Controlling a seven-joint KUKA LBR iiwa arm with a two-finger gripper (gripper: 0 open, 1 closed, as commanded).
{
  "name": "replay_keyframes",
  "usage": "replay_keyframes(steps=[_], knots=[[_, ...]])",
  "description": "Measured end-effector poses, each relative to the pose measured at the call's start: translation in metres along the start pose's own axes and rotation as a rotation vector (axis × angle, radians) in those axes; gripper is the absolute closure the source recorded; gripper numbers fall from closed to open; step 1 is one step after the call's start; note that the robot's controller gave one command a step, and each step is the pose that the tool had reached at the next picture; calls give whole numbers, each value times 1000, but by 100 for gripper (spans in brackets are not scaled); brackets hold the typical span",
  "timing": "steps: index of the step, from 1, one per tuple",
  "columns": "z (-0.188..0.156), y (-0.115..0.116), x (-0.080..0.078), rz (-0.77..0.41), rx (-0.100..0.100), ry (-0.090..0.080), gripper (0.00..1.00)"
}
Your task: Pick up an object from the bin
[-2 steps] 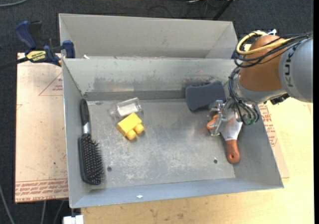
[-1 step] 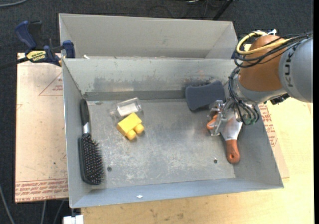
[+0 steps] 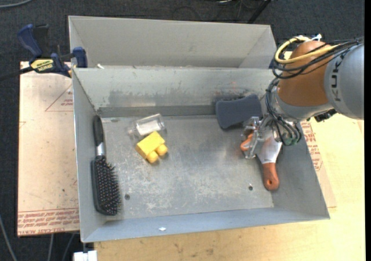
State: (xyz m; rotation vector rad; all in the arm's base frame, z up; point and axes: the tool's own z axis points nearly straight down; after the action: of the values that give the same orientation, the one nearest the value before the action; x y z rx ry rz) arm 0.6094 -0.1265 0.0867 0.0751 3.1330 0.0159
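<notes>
My gripper is low at the right side of the bin, just in front of a dark grey-blue soft pad that leans against the back wall. Directly beneath and in front of the gripper lies a tool with a silver metal blade and an orange-brown handle pointing toward the front wall. A small orange bit shows at the gripper's left edge. The gripper's body covers the top of the blade.
A yellow block and a clear plastic piece lie left of centre. A black hairbrush lies along the left wall. The arm with its orange cover and cables hangs over the right rim.
</notes>
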Motion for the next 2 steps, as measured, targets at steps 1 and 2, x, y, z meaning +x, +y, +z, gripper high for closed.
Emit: replay_keyframes(steps=[1,2], knots=[[0,0,0,0,0,0,100],[0,0,0,0,0,0,100]])
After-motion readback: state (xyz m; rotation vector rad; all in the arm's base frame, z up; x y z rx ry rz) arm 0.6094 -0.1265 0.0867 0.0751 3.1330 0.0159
